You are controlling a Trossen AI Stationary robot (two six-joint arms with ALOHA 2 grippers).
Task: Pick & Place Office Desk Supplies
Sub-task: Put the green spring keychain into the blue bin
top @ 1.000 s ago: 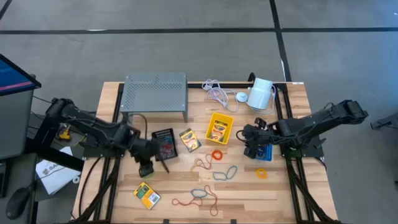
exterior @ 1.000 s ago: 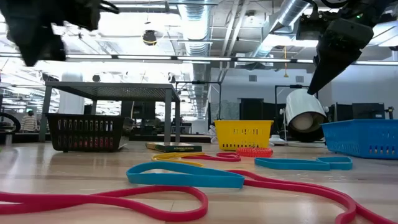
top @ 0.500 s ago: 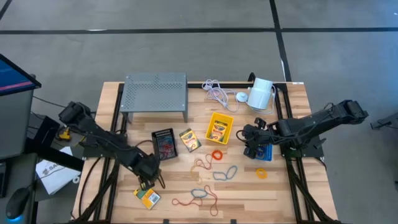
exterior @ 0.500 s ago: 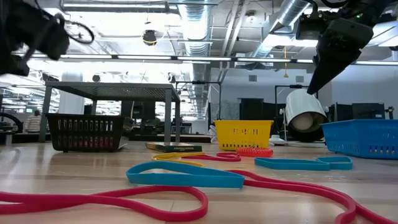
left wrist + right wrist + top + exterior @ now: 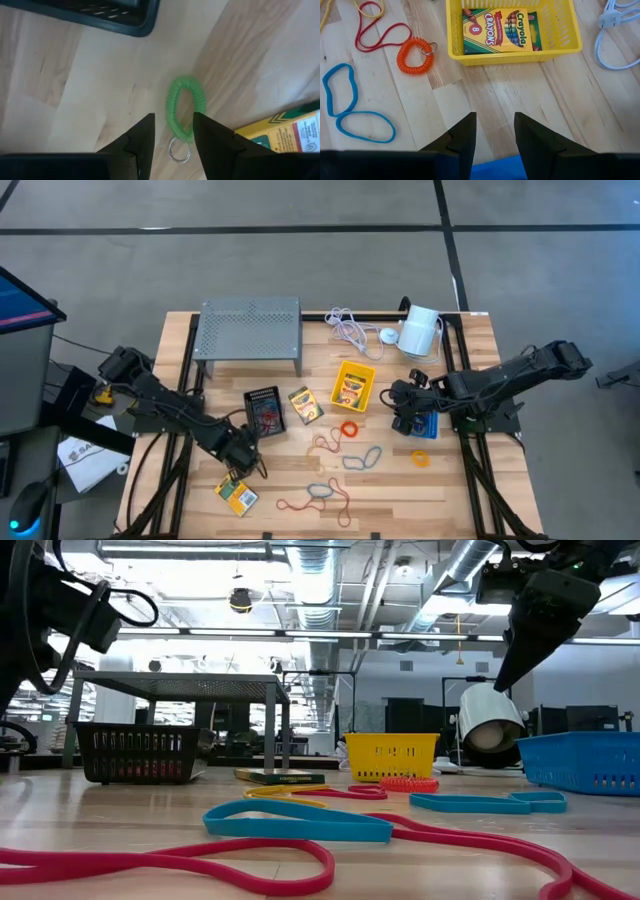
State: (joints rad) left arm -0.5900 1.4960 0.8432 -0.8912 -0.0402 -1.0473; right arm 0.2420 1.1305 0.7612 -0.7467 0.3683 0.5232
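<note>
My left gripper (image 5: 173,137) points straight down, open, over a green coiled band (image 5: 186,112) with a metal key ring (image 5: 179,150); its fingertips stand on either side of the coil's ring end. The coil lies flat on the wood between the black bin (image 5: 100,12) and a crayon box (image 5: 287,132). In the high view my left gripper (image 5: 237,464) is near the table's front left, just beyond that crayon box (image 5: 236,496). My right gripper (image 5: 494,135) hangs open over the blue bin (image 5: 502,167), slanting toward the yellow bin (image 5: 512,52) with crayon boxes in it.
A loose crayon box (image 5: 305,404), an orange coil (image 5: 348,428) and red, blue and orange bands (image 5: 345,455) lie mid-table. More bands (image 5: 320,495) lie by the near edge. The grey perforated stand (image 5: 250,330), white cable (image 5: 345,325) and white cylinder (image 5: 420,330) stand at the back.
My left gripper has sunk and gone toward the table's near edge, from beside the black bin to over the green coil, tipping until it points straight down. In the last half second it has kept almost still.
</note>
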